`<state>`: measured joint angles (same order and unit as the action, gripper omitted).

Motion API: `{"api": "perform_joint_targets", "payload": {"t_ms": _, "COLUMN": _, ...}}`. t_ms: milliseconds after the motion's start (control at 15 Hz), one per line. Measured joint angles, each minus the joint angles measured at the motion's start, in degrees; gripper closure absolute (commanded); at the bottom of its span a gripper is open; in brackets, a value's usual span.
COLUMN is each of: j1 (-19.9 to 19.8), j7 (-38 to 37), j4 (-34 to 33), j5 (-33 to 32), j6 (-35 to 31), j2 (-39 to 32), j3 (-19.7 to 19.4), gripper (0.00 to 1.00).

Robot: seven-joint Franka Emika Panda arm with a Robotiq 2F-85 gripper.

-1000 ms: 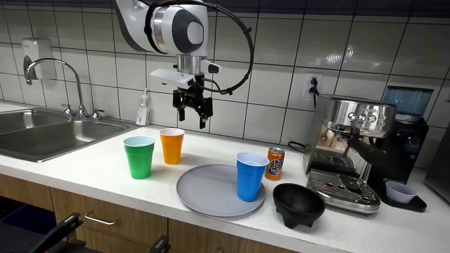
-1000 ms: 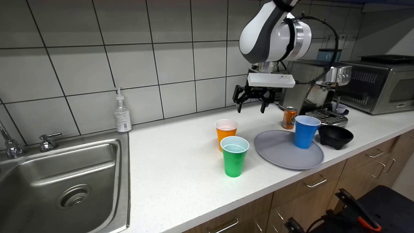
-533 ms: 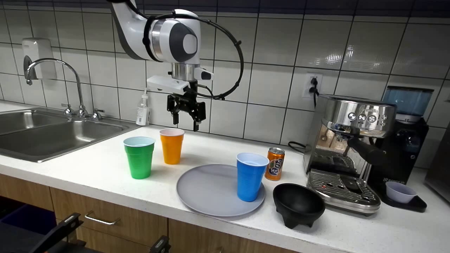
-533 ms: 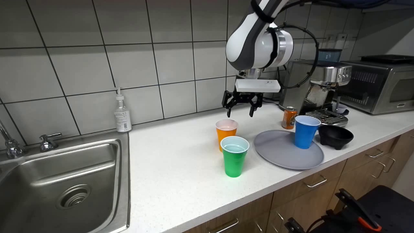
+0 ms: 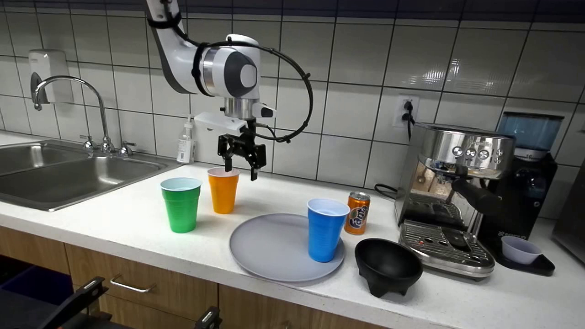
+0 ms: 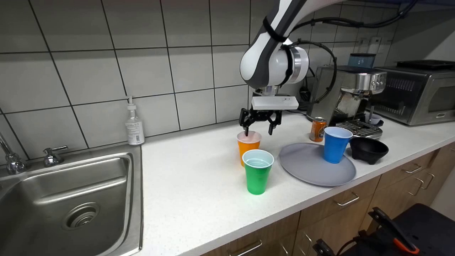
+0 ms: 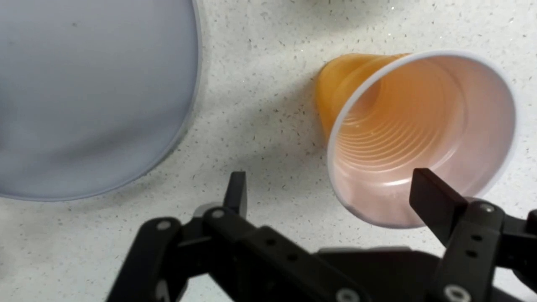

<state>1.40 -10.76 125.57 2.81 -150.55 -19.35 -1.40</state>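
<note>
Near right lies the grey plate (image 5: 274, 249), the blue cup (image 5: 325, 233) upright on it. The green cup (image 5: 181, 208) stands to the left; beyond it is the orange cup (image 5: 223, 194). My gripper (image 5: 241, 172) hangs by that cup's rim, jaws wide apart; whether I touch it, I cannot tell. Far left stands a pump bottle (image 5: 185, 147).
</note>
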Motion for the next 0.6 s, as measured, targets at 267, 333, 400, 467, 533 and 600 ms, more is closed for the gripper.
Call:
{"api": "perform_joint_targets", "payload": {"t_ms": 267, "j1": 0.2, "j7": 0.0, "j4": -0.3, "j5": -0.1, "j6": 0.1, "j2": -1.2, "j3": 0.0, "gripper": 0.0}}
{"api": "perform_joint_targets", "payload": {"t_ms": 333, "j1": 0.2, "j7": 0.0, "j4": -0.4, "j5": -0.1, "j6": 0.1, "j2": -1.3, "j3": 0.0, "gripper": 0.0}}
{"api": "perform_joint_targets", "payload": {"t_ms": 400, "j1": 0.2, "j7": 0.0, "j4": -0.5, "j5": -0.1, "j6": 0.1, "j2": -1.4, "j3": 0.0, "gripper": 0.0}}
{"api": "perform_joint_targets", "payload": {"t_ms": 467, "j1": 0.2, "j7": 0.0, "j4": -0.6, "j5": -0.2, "j6": 0.1, "j2": -1.4, "j3": 0.0, "gripper": 0.0}}
{"api": "perform_joint_targets", "payload": {"t_ms": 533, "j1": 0.3, "j7": 0.0, "j4": -0.7, "j5": -0.2, "j6": 0.1, "j2": -1.4, "j3": 0.0, "gripper": 0.0}}
{"api": "perform_joint_targets", "payload": {"t_ms": 600, "j1": 0.3, "j7": 0.0, "j4": -0.9, "j5": -0.2, "j6": 0.1, "j2": -1.4, "j3": 0.0, "gripper": 0.0}}
